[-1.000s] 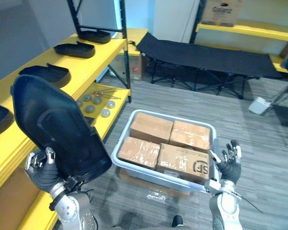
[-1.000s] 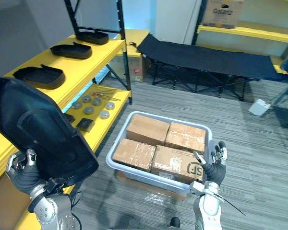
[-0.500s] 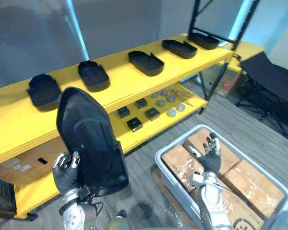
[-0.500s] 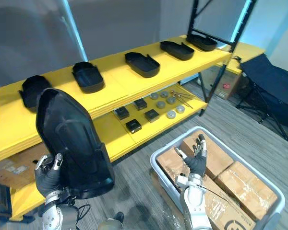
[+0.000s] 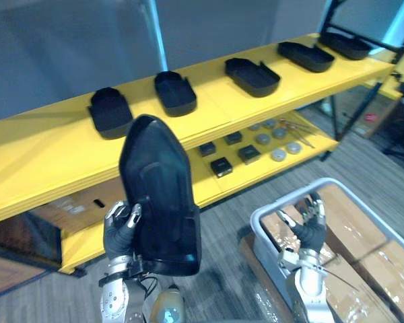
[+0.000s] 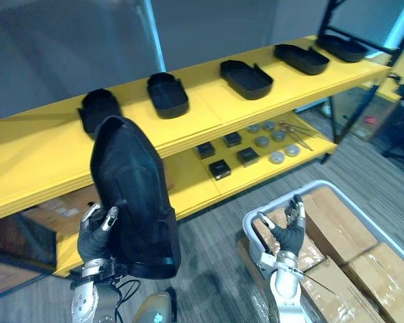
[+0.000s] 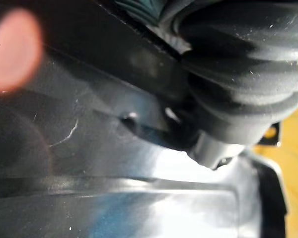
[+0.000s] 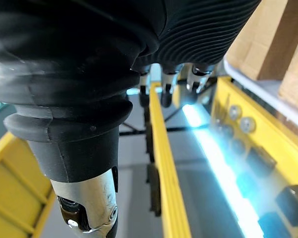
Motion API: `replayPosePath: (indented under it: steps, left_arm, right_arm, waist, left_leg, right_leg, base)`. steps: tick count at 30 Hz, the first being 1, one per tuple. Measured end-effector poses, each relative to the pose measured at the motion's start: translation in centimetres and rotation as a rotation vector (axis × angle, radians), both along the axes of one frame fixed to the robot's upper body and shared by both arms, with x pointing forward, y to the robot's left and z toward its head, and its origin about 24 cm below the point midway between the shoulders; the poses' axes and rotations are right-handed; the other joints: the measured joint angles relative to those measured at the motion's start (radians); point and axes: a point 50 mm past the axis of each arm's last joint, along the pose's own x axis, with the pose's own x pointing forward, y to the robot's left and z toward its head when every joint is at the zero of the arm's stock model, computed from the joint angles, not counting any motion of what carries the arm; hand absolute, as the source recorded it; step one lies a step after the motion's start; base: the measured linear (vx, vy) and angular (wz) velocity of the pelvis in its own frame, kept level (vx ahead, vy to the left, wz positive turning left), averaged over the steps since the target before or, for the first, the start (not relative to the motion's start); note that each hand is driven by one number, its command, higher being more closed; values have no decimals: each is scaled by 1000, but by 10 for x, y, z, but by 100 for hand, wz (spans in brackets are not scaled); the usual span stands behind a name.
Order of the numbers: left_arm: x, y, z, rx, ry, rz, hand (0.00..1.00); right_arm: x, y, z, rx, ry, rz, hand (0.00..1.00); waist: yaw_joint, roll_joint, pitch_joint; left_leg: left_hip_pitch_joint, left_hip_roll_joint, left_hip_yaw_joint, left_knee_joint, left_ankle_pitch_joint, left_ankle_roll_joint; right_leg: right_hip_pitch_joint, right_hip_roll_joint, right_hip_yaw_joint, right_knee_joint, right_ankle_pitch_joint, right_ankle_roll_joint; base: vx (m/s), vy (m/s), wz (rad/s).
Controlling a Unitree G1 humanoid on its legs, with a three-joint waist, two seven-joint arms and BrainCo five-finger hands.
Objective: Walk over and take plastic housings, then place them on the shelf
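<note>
Standing upright before the yellow shelf (image 5: 47, 155), the plastic housing (image 5: 160, 195) is a large black shell, narrow rounded end up and wide end down. It is held clear of the shelf, on the robot's side of it, and overlaps the edge of the shelf's lower level in the head views. The left robot hand (image 5: 121, 232) grips it low on one side, with its fingers (image 5: 132, 214) curled round the rim. In the left wrist view the housing's glossy dark surface lies right against the hand's ribbed cover.

On the shelf's top level a row of housings (image 5: 252, 75) lies flat, spaced apart along the board toward its right end, with the left end empty. On the level below sit small black blocks (image 5: 221, 166) and, further toward the shelf's far upright, round metal discs (image 5: 278, 154).

Off the shelf, on the floor near its lower level, stands a grey bin (image 5: 259, 235) packed with cardboard boxes (image 5: 353, 219). The right robot hand (image 5: 311, 229) is raised over the bin's near corner, fingers straight and slightly spread, holding nothing.
</note>
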Motion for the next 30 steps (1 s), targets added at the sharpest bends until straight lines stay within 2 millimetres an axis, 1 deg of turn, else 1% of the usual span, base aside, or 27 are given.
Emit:
replayPosePath:
  steps: [1,3,4,5,6,7,8,9,10,11,12,13,14,15,16,17,18,19,20,21,22,23,24,26,28,30]
  left_arm:
    - [0,1,1,3,-3,11,100]
    - [-3,3,0,8,-4,35,100]
    - [-4,4,1,36,1,49,100]
    - [-5,6,2,64,3,62,100]
    - [-6,9,5,146,6,90,100]
    - [-6,10,9,234,4,105,100]
    - [-7,11,12,269,-3,110,100]
    - [-11,17,24,327,-42,130,100]
    - [-12,19,30,348,-62,138,100]
    - [-14,21,41,384,-103,148,100]
    - [-14,23,45,396,-123,158,100]
    - [-11,26,52,409,-153,172,100]
    - [-9,26,54,399,-168,180,100]
    - [-7,26,55,394,-176,182,100]
    - [-6,25,54,385,-171,189,100]
    - [-4,24,53,376,-167,193,100]
    - [-2,23,53,372,-165,191,100]
    - [3,20,52,363,-166,178,100]
    - [6,18,53,358,-168,175,100]
    - [7,18,52,359,-162,175,100]
    - [8,17,49,350,-148,173,100]
    - [7,14,44,328,-123,169,100]
    - [5,12,42,319,-112,174,100]
    - [6,11,44,334,-121,181,100]
    - [8,11,50,341,-159,186,100]
    - [14,6,60,332,-222,169,100]
  right_arm:
    - [1,5,0,-1,0,22,0]
    - [4,10,0,1,0,47,0]
    - [4,13,-2,5,7,55,0]
    - [4,15,-3,6,12,62,0]
    - [4,16,-6,8,27,63,0]
    - [3,14,-10,23,48,53,0]
    - [2,13,-12,42,53,46,0]
    - [2,14,-12,63,51,41,0]
    - [3,15,-11,67,48,43,0]
    - [3,18,-11,66,44,49,0]
    - [3,20,-10,65,39,57,0]
    - [5,22,-7,60,25,72,0]
    - [9,23,-3,55,5,79,0]
    - [11,23,-1,53,-5,82,0]
    - [16,24,4,28,-28,88,0]
    - [20,24,9,7,-49,93,0]
    - [22,23,11,0,-57,93,0]
    - [23,16,14,-12,-69,75,0]
    - [25,8,18,-20,-84,49,0]
    - [25,2,22,-28,-101,29,0]
    - [26,-4,25,-42,-113,16,0]
    - [28,-13,31,-73,-135,4,0]
    - [32,-21,43,-108,-182,-3,0]
    - [32,-26,52,-124,-228,-19,0]
    - [29,-30,64,-126,-300,-42,0]
    - [22,-35,83,-117,-410,-111,0]
  waist:
    - [7,5,18]
    - [20,15,29]
    - [35,13,32]
    - [40,10,34]
    - [44,5,36]
    - [46,17,32]
    - [47,23,30]
    - [51,23,30]
    - [52,21,31]
    - [48,25,33]
    - [45,26,34]
    - [41,22,32]
    - [39,20,30]
    - [39,17,29]
    - [38,14,26]
    - [30,12,26]
    - [22,13,26]
    - [16,12,24]
    - [4,4,20]
    - [-9,-14,10]
    - [-17,-6,8]
    - [-20,28,-11]
    - [-19,57,-25]
    - [-19,72,-34]
    - [-22,67,-32]
    - [-30,56,-26]
  left_leg:
    - [-20,2,-5,44,-23,5]
    - [-41,1,-7,107,-62,16]
    - [-41,-8,-6,123,-80,21]
    - [-41,-16,-6,135,-91,27]
    - [-43,-33,-10,147,-113,39]
    - [-46,-44,-29,150,-125,56]
    - [-46,-45,-34,144,-127,60]
    - [-17,-53,-36,103,-120,81]
    - [2,-57,-38,81,-115,88]
    - [35,-56,-55,40,-103,101]
    - [47,-52,-64,24,-101,108]
    - [68,-51,-82,-9,-95,121]
    - [90,-51,-89,-43,-86,125]
    - [103,-52,-89,-58,-84,125]
    - [127,-61,-93,-85,-83,124]
    - [145,-71,-103,-101,-83,124]
    - [152,-75,-113,-108,-83,124]
    - [159,-84,-135,-112,-83,123]
    - [155,-101,-168,-110,-84,118]
    - [152,-123,-200,-110,-86,112]
    - [152,-130,-224,-109,-92,101]
    - [141,-114,-248,-119,-90,95]
    - [136,-100,-257,-145,-80,75]
    - [139,-94,-277,-179,-58,56]
    - [138,-87,-256,-197,-28,49]
    - [135,-91,-128,-233,42,70]
  right_leg:
    - [2,0,-2,3,5,9]
    - [13,-4,-3,2,8,15]
    - [24,-14,-6,0,8,15]
    - [30,-21,-6,3,8,13]
    - [35,-36,-6,31,22,-2]
    - [5,-51,2,111,56,-57]
    - [-26,-58,18,170,84,-102]
    - [-108,-81,75,306,183,-234]
    - [-131,-87,97,345,241,-268]
    - [-164,-75,149,401,272,-235]
    - [-182,-54,169,424,213,-197]
    - [-215,7,192,437,120,-171]
    - [-246,63,197,405,64,-156]
    - [-259,92,196,378,45,-156]
    - [-284,138,198,309,24,-162]
    - [-308,178,216,242,23,-164]
    - [-318,197,229,210,23,-164]
    - [-342,230,273,149,29,-165]
    - [-356,250,328,75,48,-159]
    - [-358,249,367,23,131,-173]
    - [-351,248,361,31,146,-169]
    - [-342,263,343,17,150,-174]
    - [-331,272,311,-19,152,-179]
    - [-315,277,278,-33,152,-186]
    - [-281,271,226,-49,145,-197]
    - [-222,243,125,-76,139,-206]
  base:
    - [-36,140,6]
    - [3,171,3]
    - [36,135,5]
    - [74,147,16]
    - [97,221,37]
    - [116,281,43]
    - [111,313,40]
    - [88,220,19]
    - [143,250,25]
    - [173,184,25]
    - [173,158,43]
    - [169,111,45]
    - [196,95,38]
    - [252,73,22]
    - [224,27,19]
    - [199,-27,30]
    - [147,-48,54]
    - [221,-131,80]
    - [196,-144,108]
    - [243,-206,108]
    - [171,-139,90]
    - [252,-188,69]
    - [208,-133,55]
    - [201,-127,64]
    - [139,-91,92]
    - [83,-67,138]
